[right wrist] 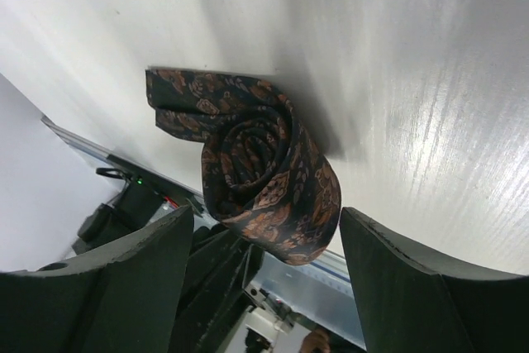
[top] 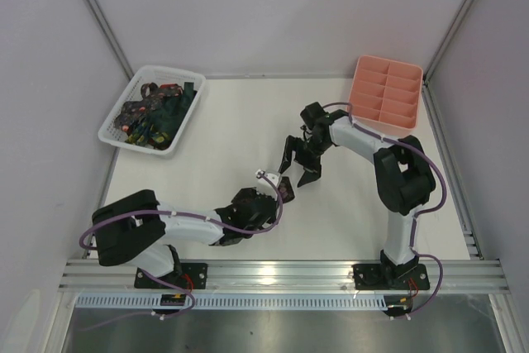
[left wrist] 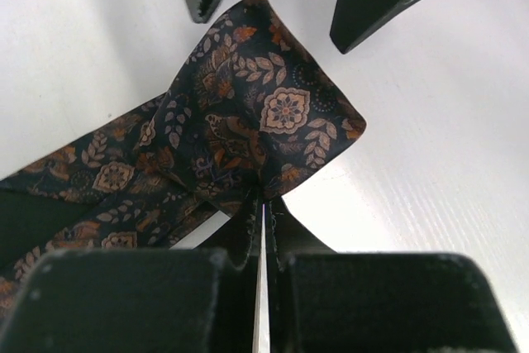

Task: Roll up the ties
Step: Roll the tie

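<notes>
Nearest the lens, left gripper (left wrist: pixel 263 204): jaws pressed together on a fold of the tie (left wrist: pixel 273 121). The fabric is dark with a brown floral and leaf pattern. 1 end is wound into a loose roll, and the flat tail trails back past the left fingers.

The roll sits near the middle of the table (top: pixel 248 121), a little toward its near edge.

The right gripper (right wrist: pixel 266 214) is just on the far side of the roll. Its jaws are spread wide, 1 finger on each side, neither touching the fabric. The spiral end faces the right wrist camera.

Basket (top: pixel 111 126) is at the table's far-left corner, with a heap of other ties (top: pixel 153 113) inside. Pink tray (top: pixel 364 64) is at the table's far-right corner.
</notes>
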Robot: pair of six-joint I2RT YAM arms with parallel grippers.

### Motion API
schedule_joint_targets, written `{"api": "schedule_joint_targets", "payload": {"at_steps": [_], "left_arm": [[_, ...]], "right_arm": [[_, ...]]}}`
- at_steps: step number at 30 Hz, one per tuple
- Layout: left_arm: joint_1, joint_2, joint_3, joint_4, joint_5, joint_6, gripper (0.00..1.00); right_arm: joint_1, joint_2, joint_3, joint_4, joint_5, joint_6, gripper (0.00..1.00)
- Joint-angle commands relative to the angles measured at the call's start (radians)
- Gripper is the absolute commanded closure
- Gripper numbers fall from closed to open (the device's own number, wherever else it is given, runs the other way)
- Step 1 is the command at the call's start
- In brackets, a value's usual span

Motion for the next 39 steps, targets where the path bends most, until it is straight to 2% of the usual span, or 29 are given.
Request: {"api": "schedule_joint_targets", "payload": {"at_steps": [1, 4, 7, 14, 22, 33, 34, 36, 39], "left_arm": [[0.019, -0.039, -0.022, 0.040, -0.002, -0.046, 0.99], [0.023, -0.040, -0.020, 0.038, 0.003, -0.038, 0.99], [0.032, -0.046, -0.017, 0.041, 0.014, -0.027, 0.99], [0.043, -0.043, -0.008, 0.037, 0.030, -0.007, 1.00], [0.051, -0.039, 0.003, 0.032, 0.035, -0.001, 1.00], [0.058, -0.020, 0.009, 0.046, 0.046, -0.001, 1.00], [0.062, -0.016, 0.009, 0.043, 0.046, -0.001, 1.00], [0.065, -0.017, 0.012, 0.034, 0.049, -0.003, 1.00], [0.083, -0.023, 0.032, -0.024, 0.056, -0.023, 0.99]], "right_arm": [[0.005, -0.057, -0.009, 0.022, -0.037, -0.085, 0.23], [0.000, -0.089, -0.058, 0.073, -0.063, -0.142, 0.21], [0.000, -0.113, -0.115, 0.134, -0.101, -0.191, 0.14], [0.023, -0.084, -0.143, 0.227, -0.160, -0.239, 0.15], [0.040, -0.020, -0.126, 0.243, -0.174, -0.226, 0.27], [0.045, 0.018, -0.153, 0.276, -0.166, -0.226, 0.30], [0.045, 0.023, -0.150, 0.276, -0.166, -0.225, 0.32], [0.048, 0.031, -0.140, 0.271, -0.168, -0.225, 0.43], [0.049, 0.029, -0.126, 0.251, -0.151, -0.225, 0.52]]}}
